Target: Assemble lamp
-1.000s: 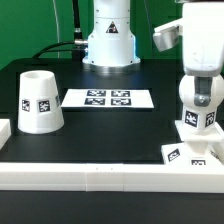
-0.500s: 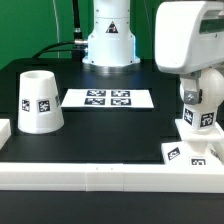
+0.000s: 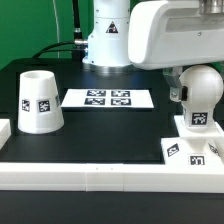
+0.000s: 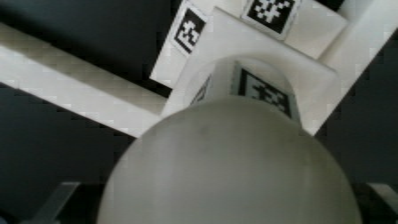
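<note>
White plastic ball-shaped bulb [image 3: 202,92] stands upright on the low, sloped-sided white base [image 3: 188,150], at the exterior view's right, just behind the long white front rail [image 3: 90,178]. My tool [image 4: 217,203] sits close over the bulb and pinches it. The tapered white cup-like shade [image 3: 38,100] rests mouth-down well apart on the black bench [image 3: 110,135], with the marker board [image 3: 108,98] between them.
</note>
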Controlling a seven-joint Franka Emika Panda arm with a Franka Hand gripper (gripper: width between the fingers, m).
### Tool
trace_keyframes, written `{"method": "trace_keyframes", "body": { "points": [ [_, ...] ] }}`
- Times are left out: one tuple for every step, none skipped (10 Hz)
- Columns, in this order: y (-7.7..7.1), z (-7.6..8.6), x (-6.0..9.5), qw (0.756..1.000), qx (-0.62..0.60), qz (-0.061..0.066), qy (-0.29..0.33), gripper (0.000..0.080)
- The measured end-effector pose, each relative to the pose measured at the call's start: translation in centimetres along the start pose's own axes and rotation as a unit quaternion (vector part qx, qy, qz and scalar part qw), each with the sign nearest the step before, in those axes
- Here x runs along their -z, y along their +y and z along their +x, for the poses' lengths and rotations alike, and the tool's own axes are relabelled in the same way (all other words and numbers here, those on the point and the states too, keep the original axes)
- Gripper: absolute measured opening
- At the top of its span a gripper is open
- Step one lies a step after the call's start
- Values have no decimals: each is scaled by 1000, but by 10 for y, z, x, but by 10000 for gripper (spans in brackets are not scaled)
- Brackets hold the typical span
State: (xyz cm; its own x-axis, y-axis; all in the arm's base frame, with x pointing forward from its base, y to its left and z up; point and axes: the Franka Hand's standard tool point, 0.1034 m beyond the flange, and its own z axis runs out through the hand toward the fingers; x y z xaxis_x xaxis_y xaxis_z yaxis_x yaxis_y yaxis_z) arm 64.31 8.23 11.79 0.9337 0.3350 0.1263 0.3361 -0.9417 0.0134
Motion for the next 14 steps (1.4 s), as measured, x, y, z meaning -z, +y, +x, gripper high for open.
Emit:
{"method": "trace_keyframes", "body": {
  "points": [
    [2,1,1,999,-52,-2,3,577],
    [4,2,1,995,-97,-4,8,577],
    [4,3,0,990,-141,-6,14,577],
    [3,2,-1,981,-191,-9,16,578],
    [2,2,-2,970,-242,-11,15,578],
    [2,0,-3,954,-298,-13,15,578],
    [0,-2,-4,942,-334,-11,11,578],
    [-2,-4,-6,920,-392,-5,6,578],
    [-4,-7,-8,904,-428,1,-3,578],
    [-4,-7,-8,898,-441,4,-6,578],
    [-4,-8,-9,881,-472,13,-10,578],
    [-5,-8,-10,870,-492,21,-12,578],
    [-6,-9,-10,859,-511,22,-14,578],
    [-7,-9,-11,861,-509,22,-14,578]
  ]
}}
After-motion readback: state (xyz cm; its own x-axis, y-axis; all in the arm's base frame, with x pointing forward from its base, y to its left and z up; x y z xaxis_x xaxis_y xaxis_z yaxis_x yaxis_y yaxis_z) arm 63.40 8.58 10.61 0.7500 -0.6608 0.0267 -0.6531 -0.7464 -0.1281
